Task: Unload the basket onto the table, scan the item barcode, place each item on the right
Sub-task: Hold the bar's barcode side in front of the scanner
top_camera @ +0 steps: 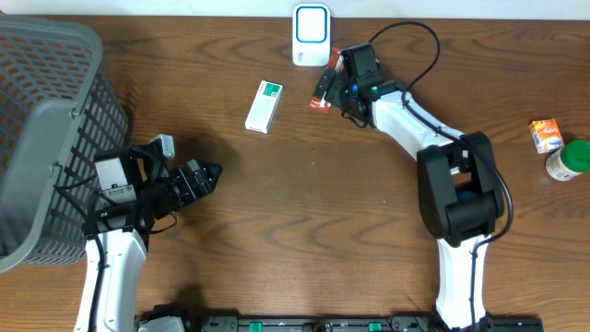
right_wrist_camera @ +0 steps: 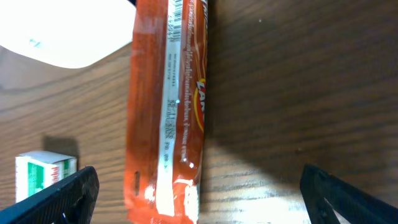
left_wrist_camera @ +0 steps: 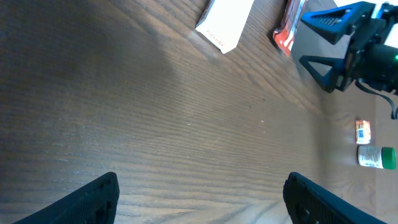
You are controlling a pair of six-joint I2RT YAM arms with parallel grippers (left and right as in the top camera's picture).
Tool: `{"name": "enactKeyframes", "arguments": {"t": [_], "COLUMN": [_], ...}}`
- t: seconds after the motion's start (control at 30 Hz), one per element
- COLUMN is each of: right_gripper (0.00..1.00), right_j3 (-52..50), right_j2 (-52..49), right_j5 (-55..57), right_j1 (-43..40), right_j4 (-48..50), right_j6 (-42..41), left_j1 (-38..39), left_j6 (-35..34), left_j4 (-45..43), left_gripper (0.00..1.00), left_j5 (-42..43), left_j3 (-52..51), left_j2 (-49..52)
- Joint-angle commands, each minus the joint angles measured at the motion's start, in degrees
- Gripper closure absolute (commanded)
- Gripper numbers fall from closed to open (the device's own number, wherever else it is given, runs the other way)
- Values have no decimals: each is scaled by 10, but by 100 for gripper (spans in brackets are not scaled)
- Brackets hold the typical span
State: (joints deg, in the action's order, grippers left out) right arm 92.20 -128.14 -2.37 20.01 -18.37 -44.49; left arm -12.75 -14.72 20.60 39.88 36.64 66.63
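Barely started imo: right pincer (top_camera: 330, 86) hangs released over the packet (right_wrist_camera: 168, 112), which lies flat on the worktop (top_camera: 323, 203) just beside the scanner (top_camera: 311, 35). Left pincer (top_camera: 207, 175) is released too, idle. Grabbing and scanning aren't done yet.

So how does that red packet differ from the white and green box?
The red packet is a long, shiny wrapper; the white and green box is a squared carton. The packet lies right under the open right gripper, beside the white device; the box lies apart with nothing over it. A barcode shows on the packet; none shows on the box. Both lie flat on the wooden table, ungripped.
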Motion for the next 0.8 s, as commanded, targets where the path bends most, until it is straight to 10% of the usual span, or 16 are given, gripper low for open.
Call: {"name": "enactKeyframes", "arguments": {"t": [0.0,0.37,0.6,0.77], "right_gripper": [1,2,25,12], "right_j3": [33,95,95,95], "right_j2": [-45,-108,-139,-147], "right_j5": [9,139,176,175], "right_j1": [11,76,80,65], "right_j4": [-14,-101,-111,-63], "right_j6": [33,65,64,64], "left_j1": [-5,-5,-5,-5], "left_j6": [12,12,12,12], "left_j4": [-1,-1,-1,-1], "left_gripper": [14,14,14,14], "left_j5": [-7,-7,-8,-8], "left_j3": [1,1,1,1], "left_j2": [-4,-4,-4,-4]}}
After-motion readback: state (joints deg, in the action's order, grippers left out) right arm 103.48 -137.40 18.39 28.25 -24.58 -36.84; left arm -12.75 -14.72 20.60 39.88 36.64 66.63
